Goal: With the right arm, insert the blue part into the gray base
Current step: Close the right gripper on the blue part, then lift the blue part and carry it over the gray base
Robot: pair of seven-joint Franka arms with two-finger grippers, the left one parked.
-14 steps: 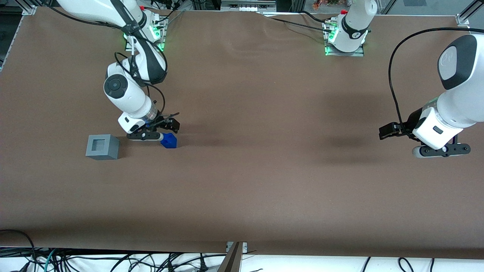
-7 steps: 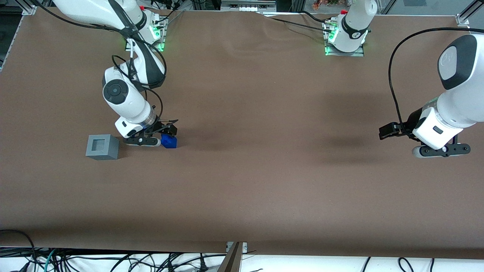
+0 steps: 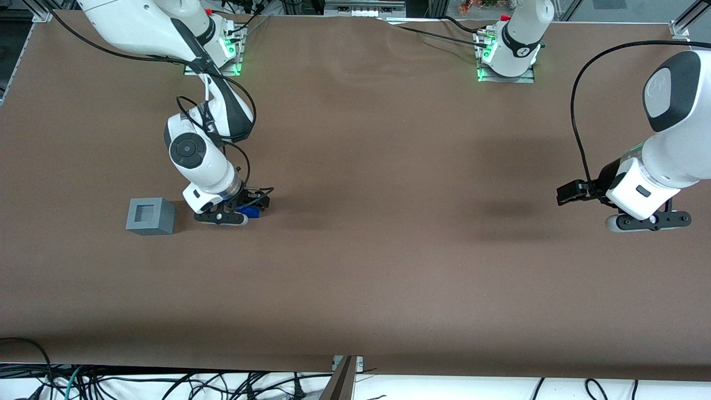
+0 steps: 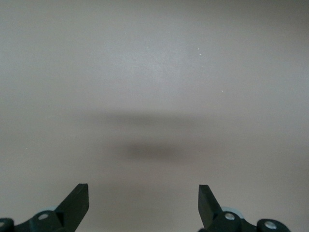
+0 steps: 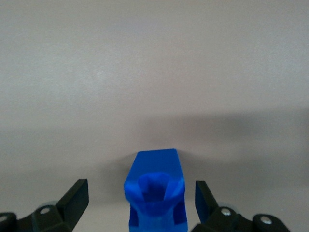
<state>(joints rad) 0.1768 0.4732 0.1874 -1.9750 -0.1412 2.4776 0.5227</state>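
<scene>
Straddling the blue part (image 5: 155,193) with jaws spread, the gripper (image 5: 140,203) sits low beside the gray base (image 3: 150,216).

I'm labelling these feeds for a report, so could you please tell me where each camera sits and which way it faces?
Front view: high, facing the robots, looking down on the brown table; shows the right arm, its end effector over the blue part, beside the gray base.
Right wrist view: on the working arm's wrist, looking down between its open fingers at the blue part.
Left wrist view: on the parked arm's wrist, showing only table.
Shared: the blue part, in the front and right wrist views.
</scene>
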